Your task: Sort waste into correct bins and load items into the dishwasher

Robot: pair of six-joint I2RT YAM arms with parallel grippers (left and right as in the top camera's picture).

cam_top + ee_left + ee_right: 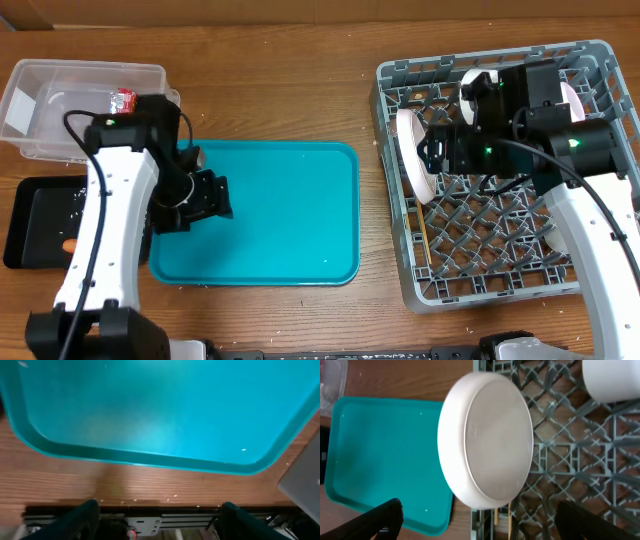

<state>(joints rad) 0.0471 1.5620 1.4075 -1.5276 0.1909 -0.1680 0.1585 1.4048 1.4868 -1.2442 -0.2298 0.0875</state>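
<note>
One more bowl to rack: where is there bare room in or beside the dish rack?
The dish rack's front grid, ahead of the right gripper, is mostly bare. Its back rows around the white plate are crowded. The teal tray is free beyond the left gripper.

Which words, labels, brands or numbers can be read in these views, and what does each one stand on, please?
No text reads clearly.
Red snack wrapper in the clear tub: print too small.
White label on that tub's end: blurred.
Underside of the white dish: faint mark, unreadable.
</note>
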